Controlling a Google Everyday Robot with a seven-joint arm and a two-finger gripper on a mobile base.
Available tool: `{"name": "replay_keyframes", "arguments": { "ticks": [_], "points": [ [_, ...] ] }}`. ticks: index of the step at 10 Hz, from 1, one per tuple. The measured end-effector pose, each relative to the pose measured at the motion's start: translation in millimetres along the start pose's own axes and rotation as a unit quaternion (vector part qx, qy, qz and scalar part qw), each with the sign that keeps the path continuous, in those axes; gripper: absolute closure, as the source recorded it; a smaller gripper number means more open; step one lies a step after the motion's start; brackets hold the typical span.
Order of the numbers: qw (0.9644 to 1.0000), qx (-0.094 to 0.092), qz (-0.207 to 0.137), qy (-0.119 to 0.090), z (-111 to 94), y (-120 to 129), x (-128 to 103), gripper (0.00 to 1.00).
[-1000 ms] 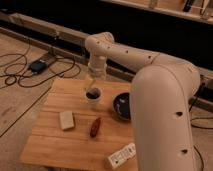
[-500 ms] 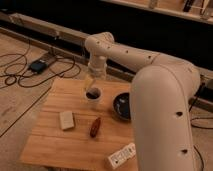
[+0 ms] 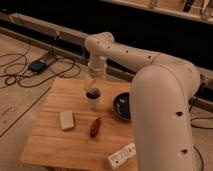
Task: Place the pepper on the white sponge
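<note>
The pepper (image 3: 95, 126), dark red-brown and tapered, lies on the wooden table (image 3: 50, 145) near its middle. The white sponge (image 3: 66, 120), a small cream block, rests just to the left of the pepper, a short gap apart. My gripper (image 3: 91, 85) hangs down from the arm at the back of the table, directly over a white cup (image 3: 93, 96) with a dark inside. It is open and holds nothing. It is well behind the pepper and the sponge.
A dark bowl (image 3: 121, 106) sits right of the cup. A white bottle (image 3: 121, 156) lies at the table's front right edge. My large arm body (image 3: 160, 120) fills the right side. Cables and a black box (image 3: 37, 66) lie on the floor at left.
</note>
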Motion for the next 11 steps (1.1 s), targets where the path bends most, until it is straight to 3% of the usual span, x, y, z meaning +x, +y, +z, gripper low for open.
{"name": "replay_keyframes", "arguments": {
  "ticks": [2,4,6,8,11],
  "points": [
    [0.9995,0.017,0.022,0.013,-1,-2,13,0.2],
    [0.9965,0.055,0.058,0.025,-11,0,36,0.2],
    [0.9929,0.068,0.095,0.024,-17,21,55,0.2],
    [0.9903,0.056,0.125,0.021,-8,48,66,0.2],
    [0.9838,0.019,0.177,0.021,19,83,79,0.2]
  ]
}}
